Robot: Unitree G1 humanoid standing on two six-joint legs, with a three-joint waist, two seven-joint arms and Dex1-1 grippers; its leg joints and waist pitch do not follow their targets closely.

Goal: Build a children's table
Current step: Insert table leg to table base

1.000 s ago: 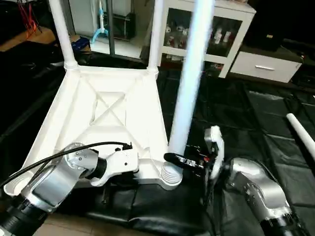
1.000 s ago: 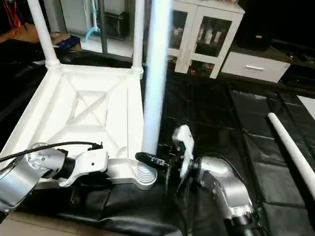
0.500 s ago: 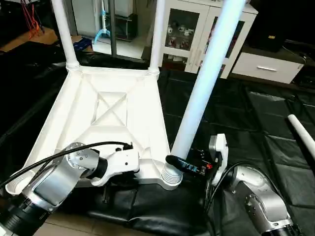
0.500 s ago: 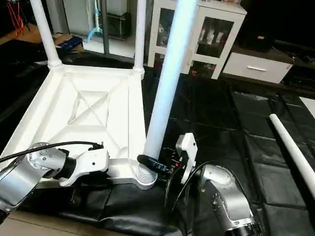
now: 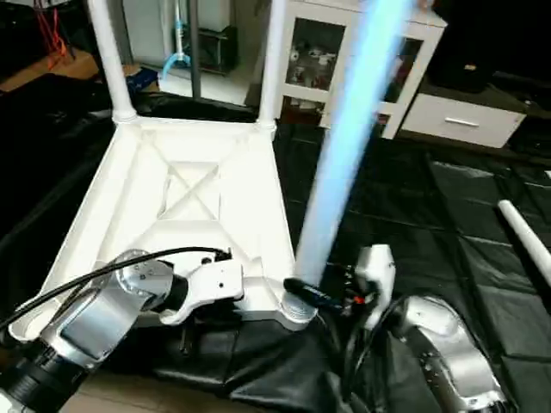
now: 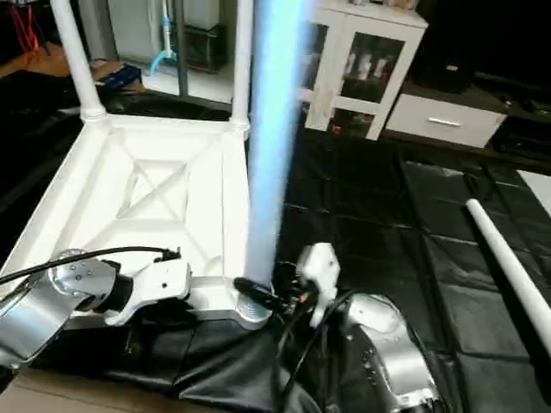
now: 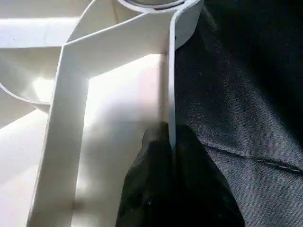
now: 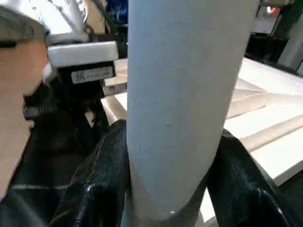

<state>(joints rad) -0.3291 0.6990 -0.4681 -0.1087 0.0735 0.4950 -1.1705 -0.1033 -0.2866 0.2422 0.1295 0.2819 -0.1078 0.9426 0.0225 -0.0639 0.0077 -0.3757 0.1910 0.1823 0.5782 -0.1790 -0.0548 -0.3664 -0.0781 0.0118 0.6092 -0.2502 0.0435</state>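
The children's table top [image 5: 198,198] lies upside down on a black mat, its X ribs facing up. Two white legs [image 5: 108,60] [image 5: 274,60] stand in its far corner sockets. A third leg [image 5: 344,146] rises from the near right socket [image 5: 293,310], leaning slightly to the right. My right gripper [image 5: 303,291] is shut around that leg's lower end, and its black fingers [image 8: 102,161] press on both sides of the leg [image 8: 184,94]. My left gripper [image 7: 169,135] is shut on the thin near rim wall [image 7: 171,71] of the top. A fourth leg [image 5: 525,237] lies loose on the mat at the right.
The black mat [image 5: 448,198] covers the floor to the right of the top. A white glass-door cabinet [image 5: 379,69] and a low white drawer unit [image 5: 461,125] stand behind. Wooden floor shows at the near left edge.
The held leg swung out to the right, then came back nearer upright over the near right socket, with my right wrist turning along. My left gripper stayed put.
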